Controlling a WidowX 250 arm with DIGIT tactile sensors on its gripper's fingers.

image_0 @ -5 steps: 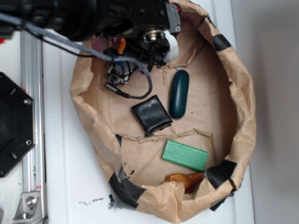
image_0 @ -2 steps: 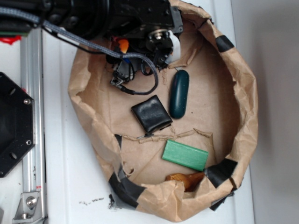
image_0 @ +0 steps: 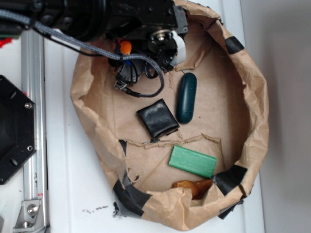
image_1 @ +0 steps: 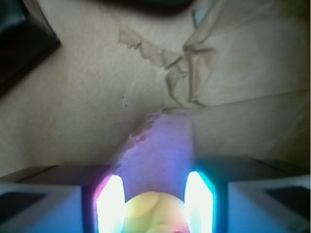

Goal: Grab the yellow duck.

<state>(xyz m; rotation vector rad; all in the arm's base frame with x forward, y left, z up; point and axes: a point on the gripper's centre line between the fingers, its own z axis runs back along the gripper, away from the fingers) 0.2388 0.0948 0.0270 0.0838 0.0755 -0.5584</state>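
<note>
The yellow duck (image_1: 154, 211) shows in the wrist view as a rounded yellow shape at the bottom edge, with a trace of red below it. It sits between my two glowing fingertips, and both pads touch its sides. My gripper (image_1: 153, 182) is shut on the duck above crumpled brown paper. In the exterior view my gripper (image_0: 130, 60) is at the upper left of the paper bag (image_0: 252, 121), under the black arm. The arm and cables hide the duck there.
Inside the bag lie a black square pad (image_0: 157, 118), a dark green oblong piece (image_0: 186, 97), a green block (image_0: 192, 161) and an orange-brown glossy object (image_0: 192, 186). A metal rail (image_0: 34, 145) and a black base plate (image_0: 12, 131) stand left of the bag.
The arm and its looped cable have shifted slightly within the bag's upper left. The other objects have not moved.
</note>
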